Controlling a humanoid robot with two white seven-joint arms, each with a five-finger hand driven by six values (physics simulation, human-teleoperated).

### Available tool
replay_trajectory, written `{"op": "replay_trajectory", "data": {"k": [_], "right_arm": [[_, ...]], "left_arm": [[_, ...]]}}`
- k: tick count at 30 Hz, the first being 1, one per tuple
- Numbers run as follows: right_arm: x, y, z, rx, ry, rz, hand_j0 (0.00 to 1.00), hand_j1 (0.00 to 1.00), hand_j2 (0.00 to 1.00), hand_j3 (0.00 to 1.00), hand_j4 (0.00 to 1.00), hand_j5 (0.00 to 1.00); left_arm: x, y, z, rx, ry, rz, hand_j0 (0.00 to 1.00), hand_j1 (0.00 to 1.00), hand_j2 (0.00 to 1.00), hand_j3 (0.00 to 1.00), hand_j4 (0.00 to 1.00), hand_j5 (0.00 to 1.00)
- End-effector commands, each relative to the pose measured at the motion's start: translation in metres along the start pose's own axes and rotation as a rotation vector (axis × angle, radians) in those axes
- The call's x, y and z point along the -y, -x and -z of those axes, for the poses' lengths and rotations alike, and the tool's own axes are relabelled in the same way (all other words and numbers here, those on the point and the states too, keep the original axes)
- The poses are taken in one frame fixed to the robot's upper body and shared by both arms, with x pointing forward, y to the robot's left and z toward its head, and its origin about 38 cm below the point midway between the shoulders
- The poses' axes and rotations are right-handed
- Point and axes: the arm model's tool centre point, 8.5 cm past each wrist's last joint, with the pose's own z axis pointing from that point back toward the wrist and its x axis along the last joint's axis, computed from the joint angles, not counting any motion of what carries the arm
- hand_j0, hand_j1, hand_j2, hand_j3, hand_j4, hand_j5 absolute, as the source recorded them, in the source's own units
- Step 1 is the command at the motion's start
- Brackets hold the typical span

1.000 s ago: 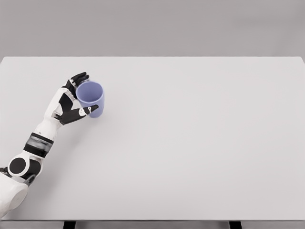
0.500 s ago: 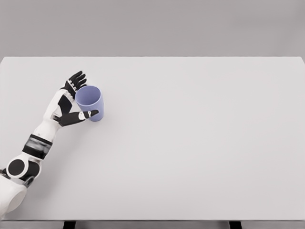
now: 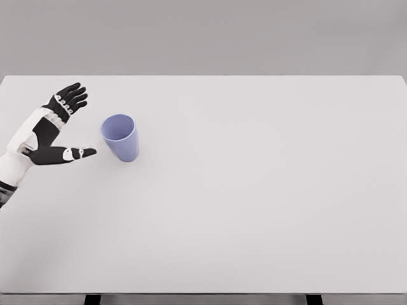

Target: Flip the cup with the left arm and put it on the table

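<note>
A light purple cup (image 3: 120, 136) stands upright on the white table (image 3: 254, 190), mouth up, at the left side. My left hand (image 3: 72, 125) is to the left of the cup, apart from it, with fingers spread and thumb pointing toward the cup. It is open and holds nothing. The right arm does not show.
The table's far edge runs along the top against a grey wall, and its near edge lies at the bottom of the view. The left table edge is close behind my left forearm (image 3: 16, 159).
The left hand opened, let go of the cup and drew back to the left. The cup stays standing upright on the table.
</note>
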Motion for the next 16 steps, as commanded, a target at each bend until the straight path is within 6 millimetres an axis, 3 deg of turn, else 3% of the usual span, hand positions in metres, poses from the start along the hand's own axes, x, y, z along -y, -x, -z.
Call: {"op": "replay_trajectory", "data": {"k": [1, 3, 5, 16], "right_arm": [[0.000, 0.000, 0.000, 0.001, -0.001, -0.001, 1.00, 1.00, 1.00, 1.00, 1.00, 1.00], [0.000, 0.000, 0.000, 0.001, -0.001, -0.001, 1.00, 1.00, 1.00, 1.00, 1.00, 1.00], [0.000, 0.000, 0.000, 0.001, -0.001, -0.001, 1.00, 1.00, 1.00, 1.00, 1.00, 1.00], [0.000, 0.000, 0.000, 0.001, -0.001, -0.001, 1.00, 1.00, 1.00, 1.00, 1.00, 1.00]], "left_arm": [[0.005, -0.028, -0.005, 0.021, 0.283, 0.056, 1.00, 1.00, 1.00, 1.00, 1.00, 1.00], [0.015, -0.048, -0.004, 0.060, 0.518, 0.109, 1.00, 1.00, 1.00, 1.00, 1.00, 1.00], [0.013, -0.061, -0.002, 0.081, 0.532, 0.135, 1.00, 1.00, 1.00, 1.00, 1.00, 1.00], [0.011, -0.063, -0.002, 0.075, 0.539, 0.152, 1.00, 1.00, 1.00, 1.00, 1.00, 1.00]]}}
